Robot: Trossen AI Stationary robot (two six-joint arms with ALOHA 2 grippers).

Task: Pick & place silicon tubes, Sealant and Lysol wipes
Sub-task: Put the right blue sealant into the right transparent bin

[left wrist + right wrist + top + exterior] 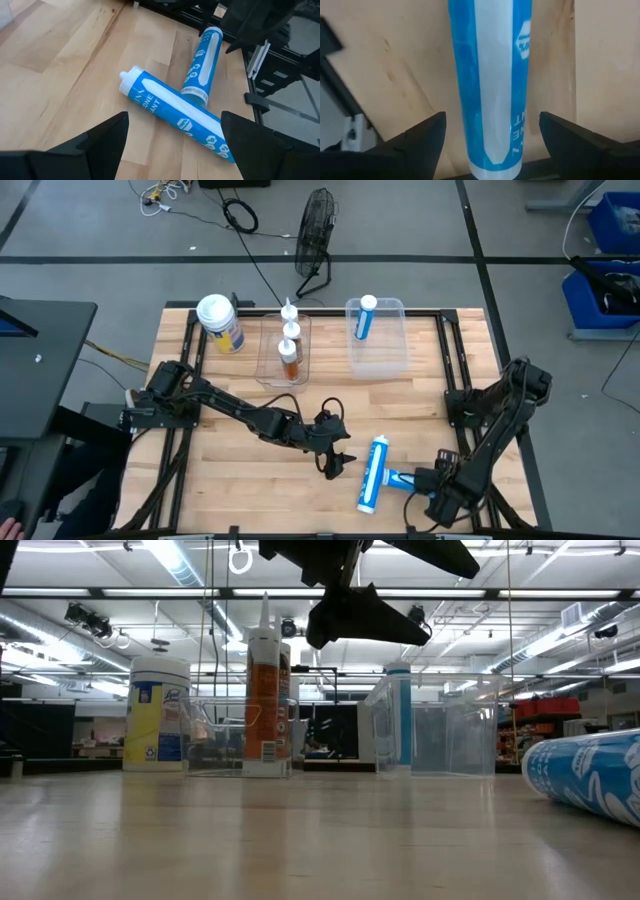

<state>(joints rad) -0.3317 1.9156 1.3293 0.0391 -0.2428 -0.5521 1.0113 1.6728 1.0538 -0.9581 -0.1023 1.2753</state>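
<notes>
Two blue-and-white silicone tubes lie on the wooden table at the near right. One (374,474) lies with its white cap toward the far edge. The other (402,478) lies crosswise, one end against the first. My right gripper (492,140) is open, its fingers either side of this second tube (490,75) without touching it. My left gripper (333,463) is open and empty just left of the first tube (175,120). The Lysol wipes (220,323) stand upright at the far left.
A clear bin (270,365) at the far middle holds three upright orange sealant tubes (289,350). A second clear bin (382,350) to its right holds one upright blue tube (366,318). Black frame rails (452,360) run along the table's sides.
</notes>
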